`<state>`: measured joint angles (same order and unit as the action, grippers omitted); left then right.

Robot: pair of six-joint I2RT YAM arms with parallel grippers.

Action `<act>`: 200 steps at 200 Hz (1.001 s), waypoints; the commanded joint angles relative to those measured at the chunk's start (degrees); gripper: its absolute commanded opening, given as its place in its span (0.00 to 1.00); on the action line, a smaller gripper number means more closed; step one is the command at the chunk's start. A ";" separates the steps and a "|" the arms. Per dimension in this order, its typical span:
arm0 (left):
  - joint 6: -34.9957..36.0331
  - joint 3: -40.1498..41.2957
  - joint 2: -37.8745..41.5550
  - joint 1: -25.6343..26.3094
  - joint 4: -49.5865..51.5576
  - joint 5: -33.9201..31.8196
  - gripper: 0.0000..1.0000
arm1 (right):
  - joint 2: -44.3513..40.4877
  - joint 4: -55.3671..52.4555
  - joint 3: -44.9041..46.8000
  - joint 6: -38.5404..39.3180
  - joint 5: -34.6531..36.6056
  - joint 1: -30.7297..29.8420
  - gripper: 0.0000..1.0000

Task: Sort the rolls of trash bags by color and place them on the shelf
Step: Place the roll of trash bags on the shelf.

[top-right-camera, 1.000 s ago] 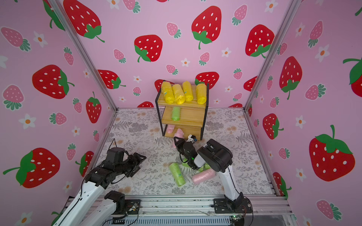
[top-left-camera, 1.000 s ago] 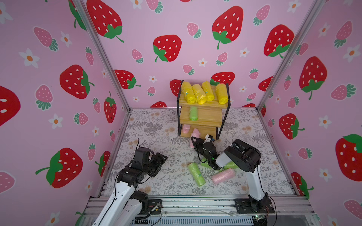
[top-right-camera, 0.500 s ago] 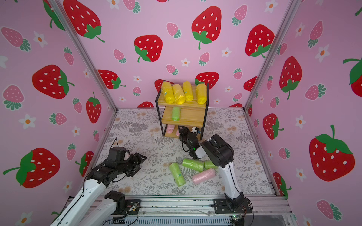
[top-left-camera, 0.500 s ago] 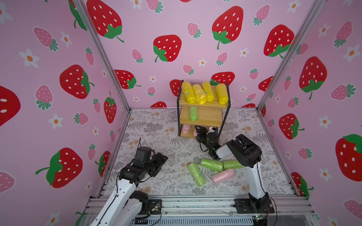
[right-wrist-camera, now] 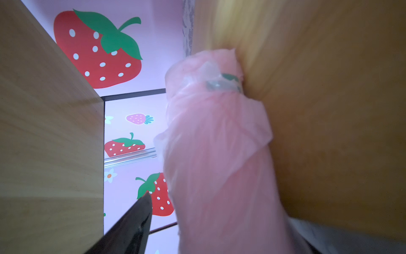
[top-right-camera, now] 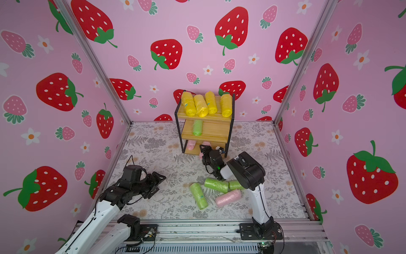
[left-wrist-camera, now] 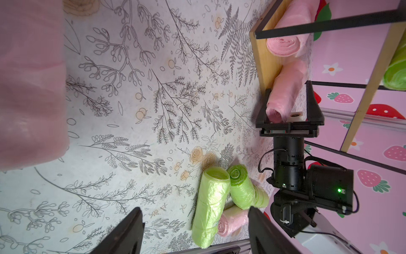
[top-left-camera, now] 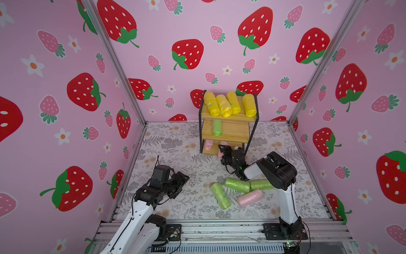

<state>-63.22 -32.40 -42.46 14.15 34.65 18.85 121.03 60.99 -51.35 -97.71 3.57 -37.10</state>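
Note:
The shelf [top-left-camera: 236, 132] stands at the back wall. Several yellow rolls [top-left-camera: 224, 105] lie on its top board, one green roll [top-left-camera: 216, 127] on the middle board, and a pink roll [top-left-camera: 208, 144] on the bottom board. My right gripper [top-left-camera: 229, 149] is at the bottom tier, open, with a second pink roll [left-wrist-camera: 285, 92] lying loose between its jaws, half on the board [right-wrist-camera: 329, 110]. Three green rolls [top-left-camera: 220, 195] [top-left-camera: 237, 185] [top-left-camera: 261, 184] and two pink rolls [top-left-camera: 250, 198] lie on the floor mat, one of the pink ones by my left gripper. My left gripper [top-left-camera: 181, 185] hangs open and empty, left of the others.
Strawberry-printed walls [top-left-camera: 66, 110] close in the mat on three sides. A metal rail [top-left-camera: 219, 226] runs along the front edge. My right arm's elbow [top-left-camera: 276, 171] hangs over the floor rolls.
My right gripper moved the pink roll further onto the shelf's bottom tier and opened its jaws. The left arm barely moved.

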 commanded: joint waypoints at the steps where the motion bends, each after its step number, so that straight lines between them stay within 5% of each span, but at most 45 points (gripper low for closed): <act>1: 0.06 0.28 0.70 -0.09 -0.40 1.85 0.78 | -2.09 -1.48 1.46 -3.98 -2.92 0.64 0.78; 34: -0.15 0.49 1.65 -0.09 0.21 3.07 0.78 | -2.59 -5.83 0.40 -6.05 -10.98 0.81 0.85; 123: -0.41 -0.25 3.26 -0.09 1.77 3.99 0.78 | -13.98 -41.07 -5.16 3.28 -20.37 1.17 0.92; 200: -0.32 0.23 2.82 -0.09 1.80 4.92 0.78 | -14.62 -45.59 -2.99 5.28 -24.74 1.27 0.88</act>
<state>-63.46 -32.36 -39.75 14.15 35.00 22.70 106.30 18.00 -54.87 -92.97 -17.78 -36.21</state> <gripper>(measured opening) 0.785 0.900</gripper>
